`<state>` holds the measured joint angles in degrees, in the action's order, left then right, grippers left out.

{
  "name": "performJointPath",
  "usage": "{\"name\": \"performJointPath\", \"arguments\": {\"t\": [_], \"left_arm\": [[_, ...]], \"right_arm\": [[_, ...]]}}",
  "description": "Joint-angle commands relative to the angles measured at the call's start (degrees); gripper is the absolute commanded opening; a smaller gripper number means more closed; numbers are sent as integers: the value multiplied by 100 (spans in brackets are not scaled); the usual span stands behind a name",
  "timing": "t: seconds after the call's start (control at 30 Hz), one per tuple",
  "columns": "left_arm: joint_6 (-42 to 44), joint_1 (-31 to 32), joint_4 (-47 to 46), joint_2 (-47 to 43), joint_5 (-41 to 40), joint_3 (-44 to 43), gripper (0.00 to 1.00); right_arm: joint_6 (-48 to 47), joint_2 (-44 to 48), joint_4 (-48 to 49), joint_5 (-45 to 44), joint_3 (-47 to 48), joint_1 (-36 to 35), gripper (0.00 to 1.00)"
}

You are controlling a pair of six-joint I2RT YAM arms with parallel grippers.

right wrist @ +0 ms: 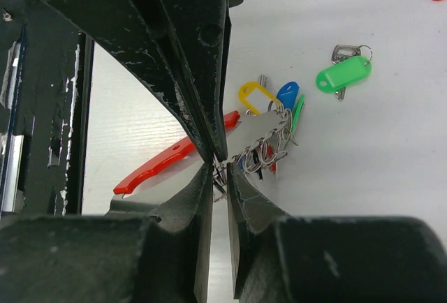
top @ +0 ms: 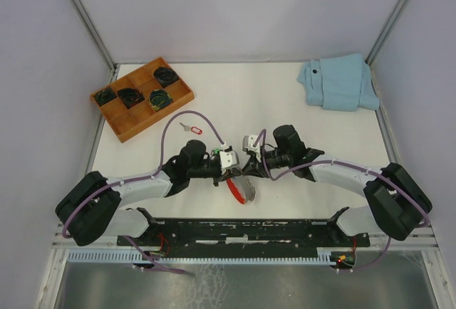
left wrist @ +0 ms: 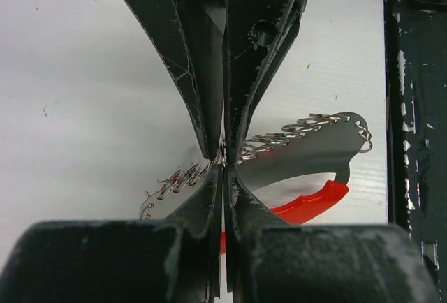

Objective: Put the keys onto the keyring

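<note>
The keyring hangs between my two grippers, its red curved band point(top: 235, 191) and grey ridged strap point(top: 248, 189) drooping toward the table. My left gripper point(left wrist: 222, 160) is shut on one of its wire rings point(left wrist: 279, 137). My right gripper point(right wrist: 222, 167) is closing on the ring bunch too, fingertips against the left one's. In the top view they meet left point(top: 236, 166) to right point(top: 248, 166). Yellow point(right wrist: 256, 98) and blue point(right wrist: 287, 94) tags hang from it. The green-tag key point(right wrist: 343, 73) lies loose on the table beyond it. The red-tag key point(top: 192, 129) lies apart, farther back.
A wooden divided tray point(top: 142, 97) with dark coiled items stands at the back left. A folded light blue cloth point(top: 338, 82) lies at the back right. The black rail point(top: 242, 232) runs along the near edge, just in front of the grippers.
</note>
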<state>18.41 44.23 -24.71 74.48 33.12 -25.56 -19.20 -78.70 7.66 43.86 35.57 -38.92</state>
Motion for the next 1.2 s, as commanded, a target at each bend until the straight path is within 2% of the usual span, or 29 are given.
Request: {"name": "performJointPath", "arguments": {"t": [0.0, 0.37, 0.5, 0.8, 1.03, 1.17], "left_arm": [[-240, 32, -257, -54, 220, -265, 3], [-334, 29, -268, -13, 288, -317, 3], [-401, 38, -321, -24, 331, -307, 3], [-843, 26, -884, -528, -547, 105, 29], [-1643, -19, -1701, -955, -1215, 643, 41], [-2258, -153, -2244, -810, -1394, 949, 43]], "right_arm": [[-201, -59, -57, 10, 250, -58, 20], [-163, -156, 68, 6, 258, -116, 10], [-110, -172, 108, -55, 269, -139, 2], [127, 426, 134, -482, -76, -83, 1], [529, 840, 783, -793, -607, -56, 1], [614, 840, 1143, -847, -781, -47, 1]]}}
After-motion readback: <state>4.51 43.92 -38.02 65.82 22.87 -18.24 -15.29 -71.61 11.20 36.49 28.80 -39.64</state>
